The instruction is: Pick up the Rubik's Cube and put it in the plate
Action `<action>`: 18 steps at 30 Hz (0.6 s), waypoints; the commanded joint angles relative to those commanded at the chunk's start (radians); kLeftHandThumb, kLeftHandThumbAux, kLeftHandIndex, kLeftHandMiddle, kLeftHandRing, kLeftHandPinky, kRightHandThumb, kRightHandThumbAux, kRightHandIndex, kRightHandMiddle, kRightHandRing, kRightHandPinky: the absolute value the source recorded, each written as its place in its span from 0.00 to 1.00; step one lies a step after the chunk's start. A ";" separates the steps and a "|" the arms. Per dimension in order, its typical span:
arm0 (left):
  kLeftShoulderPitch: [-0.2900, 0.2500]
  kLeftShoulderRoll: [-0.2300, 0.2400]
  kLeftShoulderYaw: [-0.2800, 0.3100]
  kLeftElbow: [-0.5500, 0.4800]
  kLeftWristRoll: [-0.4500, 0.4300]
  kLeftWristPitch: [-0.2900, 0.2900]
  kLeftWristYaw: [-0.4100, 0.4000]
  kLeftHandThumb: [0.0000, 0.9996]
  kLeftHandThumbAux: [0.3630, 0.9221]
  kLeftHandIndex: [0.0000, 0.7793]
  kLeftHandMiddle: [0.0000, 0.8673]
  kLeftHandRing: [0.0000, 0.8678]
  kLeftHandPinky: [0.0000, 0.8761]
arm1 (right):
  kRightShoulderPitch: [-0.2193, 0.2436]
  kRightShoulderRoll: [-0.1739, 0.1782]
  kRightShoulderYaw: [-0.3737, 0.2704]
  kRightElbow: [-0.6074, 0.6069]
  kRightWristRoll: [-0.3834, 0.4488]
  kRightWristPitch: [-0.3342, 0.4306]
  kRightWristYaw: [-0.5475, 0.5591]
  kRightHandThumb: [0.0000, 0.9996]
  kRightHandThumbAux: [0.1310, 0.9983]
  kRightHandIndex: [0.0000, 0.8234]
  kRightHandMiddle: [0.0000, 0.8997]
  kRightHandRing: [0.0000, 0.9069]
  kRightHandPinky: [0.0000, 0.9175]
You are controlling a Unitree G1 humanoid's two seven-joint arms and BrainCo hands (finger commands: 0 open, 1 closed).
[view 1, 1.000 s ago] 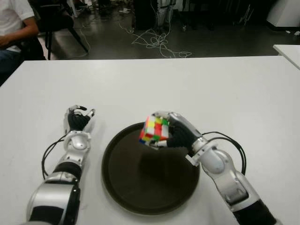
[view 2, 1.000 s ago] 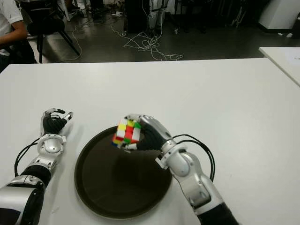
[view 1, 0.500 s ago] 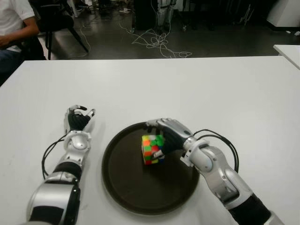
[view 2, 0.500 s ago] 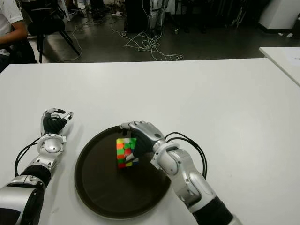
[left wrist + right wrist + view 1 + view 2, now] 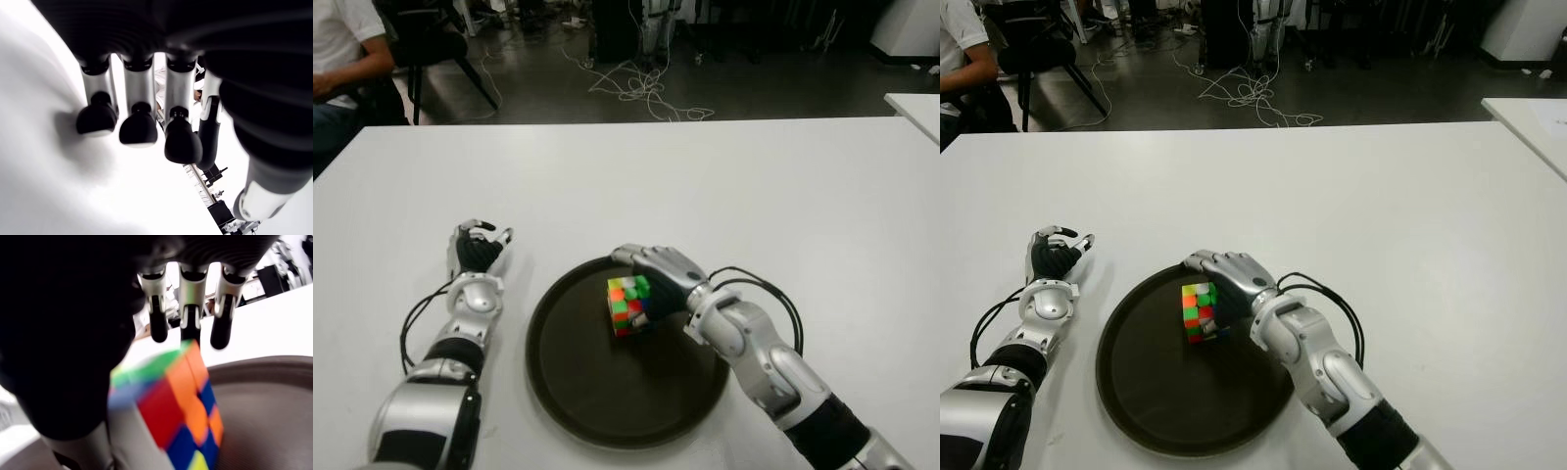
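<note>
The Rubik's Cube (image 5: 626, 305) stands on the floor of the dark round plate (image 5: 607, 401), towards its far side. My right hand (image 5: 658, 274) is right beside and over the cube, reaching in from the plate's right. In the right wrist view its fingers (image 5: 188, 316) stretch out straight past the top edge of the cube (image 5: 181, 401), which sits close against the palm. My left hand (image 5: 476, 249) shows on the white table, left of the plate, holding nothing, with its fingers (image 5: 139, 122) loosely bent.
The white table (image 5: 724, 186) spreads wide around the plate. A black cable (image 5: 773, 294) loops off my right wrist. A seated person (image 5: 342, 49) is at the far left, beyond the table edge, and cables lie on the floor behind.
My right hand carried the cube down from above the plate's far rim onto the plate floor. Its fingers have since straightened over the cube. The left hand has not moved.
</note>
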 joint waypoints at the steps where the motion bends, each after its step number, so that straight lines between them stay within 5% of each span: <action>1: -0.001 0.000 0.002 0.002 -0.002 0.001 0.000 0.71 0.61 0.57 0.95 0.94 0.92 | 0.001 -0.006 0.004 0.009 -0.009 -0.013 -0.014 0.00 0.88 0.31 0.32 0.31 0.29; 18: -0.001 0.003 -0.004 0.006 0.006 -0.003 0.003 0.71 0.61 0.57 0.97 0.96 0.94 | 0.022 0.029 -0.012 -0.001 0.000 0.050 0.046 0.00 0.85 0.34 0.33 0.33 0.29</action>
